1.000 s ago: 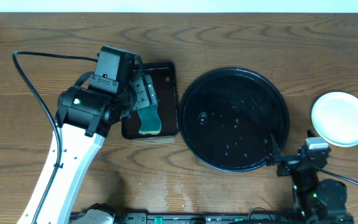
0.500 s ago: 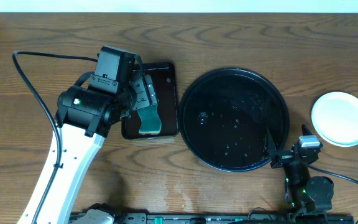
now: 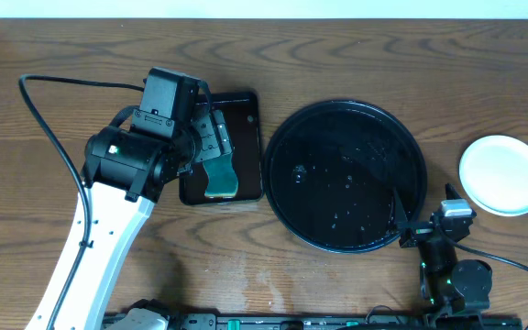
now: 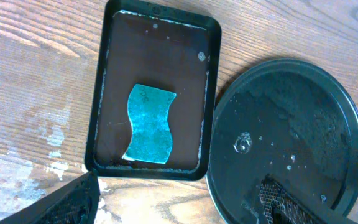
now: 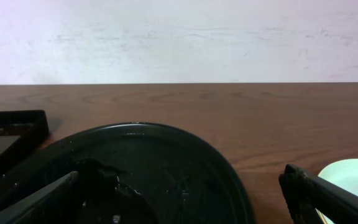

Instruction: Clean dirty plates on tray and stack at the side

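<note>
Glossy round black tray [image 3: 287, 137], just ahead of the spread right gripper [image 3: 426, 225], carries no plates; a clean pale round plate [image 3: 503, 174] sits to the gripper's right (stack depth hidden). Left gripper [image 3: 211, 139] hangs spread over the teal sponge [image 3: 218, 180]; the job looks finished.

Nothing I could see was legible. A small pale indicator light on the left arm's black wrist housing [image 3: 170, 92] carried no print to read. Faint marks on the teal wavy sponge [image 4: 148, 123] stayed unreadable too.
</note>
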You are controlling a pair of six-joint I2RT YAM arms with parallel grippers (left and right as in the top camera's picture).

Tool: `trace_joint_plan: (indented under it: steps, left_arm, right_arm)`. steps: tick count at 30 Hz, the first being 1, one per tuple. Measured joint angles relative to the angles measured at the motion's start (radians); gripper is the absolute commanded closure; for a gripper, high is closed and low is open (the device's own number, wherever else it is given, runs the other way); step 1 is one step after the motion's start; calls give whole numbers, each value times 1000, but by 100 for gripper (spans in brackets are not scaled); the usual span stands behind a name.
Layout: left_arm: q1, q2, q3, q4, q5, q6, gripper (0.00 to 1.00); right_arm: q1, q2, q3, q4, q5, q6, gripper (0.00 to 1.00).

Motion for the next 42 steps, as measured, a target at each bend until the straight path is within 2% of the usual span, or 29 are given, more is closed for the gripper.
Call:
trace_joint_plan:
  steps: [7, 10, 15, 21, 29, 35, 42]
  left_arm:
    - [0, -7, -2, 2, -47, 20, 17]
    - [0, -75, -56, 63, -103, 40, 17]
    - [27, -346, -276, 287, -143, 105, 16]
    - [179, -713, -631, 550, -124, 132, 17]
    - [279, -1100, -1033, 783, -78, 138, 16]
    - [280, -1294, -1205, 902, -74, 143, 17]
    - [283, -1319, -1324, 1052, -74, 151, 17]
  right_arm:
    - [0, 0, 0, 0, 0, 0, 1]
    - [0, 0, 0, 0, 0, 0, 1]
    - [0, 0, 0, -1, 1, 0, 1]
    - [0, 0, 0, -1, 2, 0, 1]
    - [0, 0, 0, -1, 3, 0, 1]
    - [0, 0, 0, 0, 3, 0, 1]
    - [0, 0, 0, -1, 3, 0, 1]
